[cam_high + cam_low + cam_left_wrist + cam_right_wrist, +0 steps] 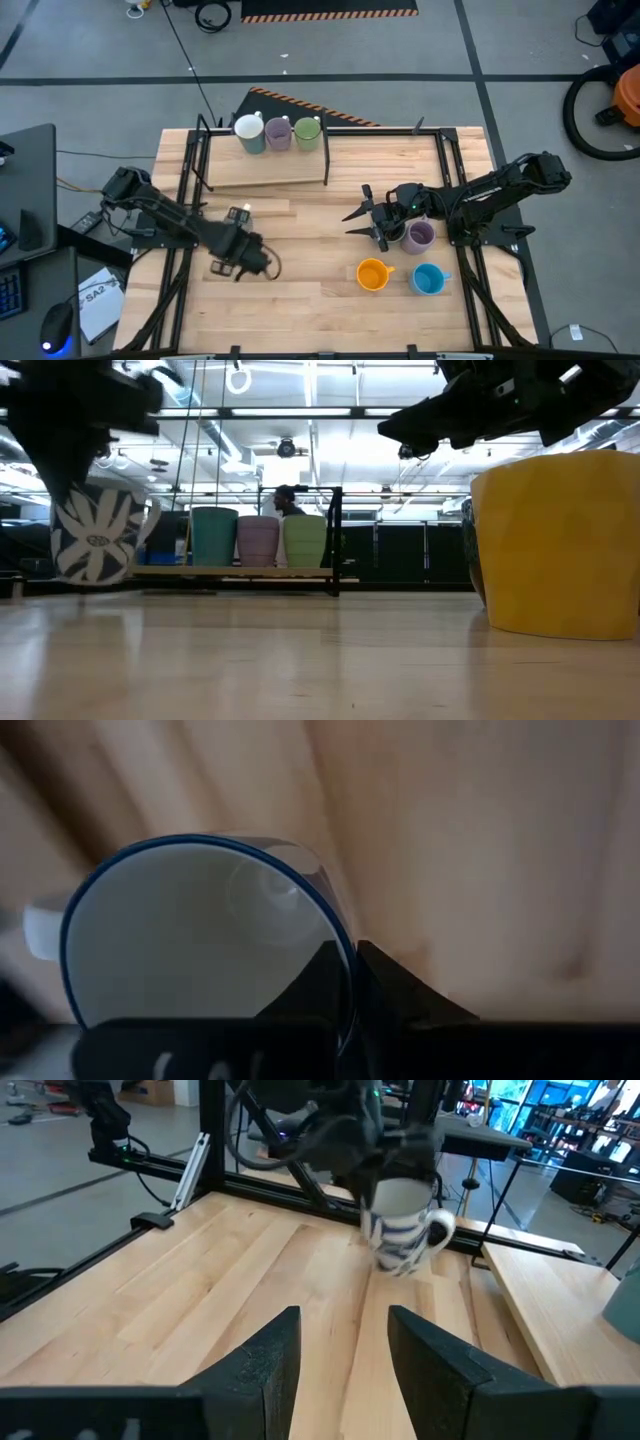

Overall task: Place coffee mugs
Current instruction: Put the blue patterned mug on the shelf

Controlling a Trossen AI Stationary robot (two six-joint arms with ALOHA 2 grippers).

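My left gripper (245,262) is shut on a white mug with dark blue flowers (95,535), over the table's near left part. My right gripper (352,222) is open and holds nothing; it hangs above the table just left of a lilac mug (418,236), pointing toward the left arm. An orange mug (372,274) and a blue mug (428,280) stand on their bases nearer the front edge. A teal mug (248,130), a second lilac mug (278,133) and a green mug (307,132) stand in a row on a wooden board (265,172) at the far side. My left gripper holds the flowered mug by its blue-edged rim (338,942), on the side away from the handle (40,930). One finger (310,995) is inside the cup and one (400,995) outside. The fingers come from above. The mug hangs below them, slightly tilted, its base clear of the table.
A black metal frame (327,150) stands around the board and along both table sides. Bare wood lies between the two grippers and in front of the board. The orange mug (555,545) fills the low view's right side. A person shows far behind the table.
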